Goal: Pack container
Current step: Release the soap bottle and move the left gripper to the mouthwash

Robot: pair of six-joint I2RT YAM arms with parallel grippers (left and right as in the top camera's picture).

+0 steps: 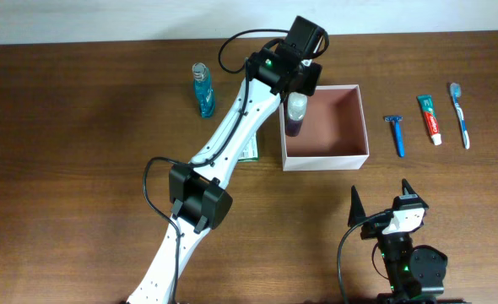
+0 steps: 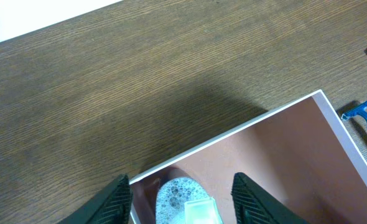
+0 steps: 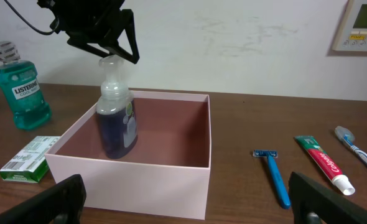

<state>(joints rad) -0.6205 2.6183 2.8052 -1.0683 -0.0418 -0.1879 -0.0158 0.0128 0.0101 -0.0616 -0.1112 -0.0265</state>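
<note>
Nearest the robot's base, the right gripper (image 1: 380,190) waits with its fingers spread wide and nothing between them. Beyond it on the wooden table (image 1: 80,169) sits the container (image 1: 333,127), with a green-and-white soap box (image 3: 28,160) just beside its left wall.

Inside the container, a dark bottle (image 3: 116,124) stands upright close to that left wall. The left gripper (image 2: 183,199) hangs directly over it, fingers apart on either side of the cap with a gap showing on each side, so it grips nothing.

I judge the step in hand to be the release of this bottle. The next move calls for lifting straight up, clear of the cap, without tipping the bottle.

Farther off, a razor (image 1: 395,135), toothpaste tube (image 1: 430,118) and toothbrush (image 1: 459,114) lie to the container's right, and a Listerine bottle (image 1: 202,89) stands to its left, all unpacked.
</note>
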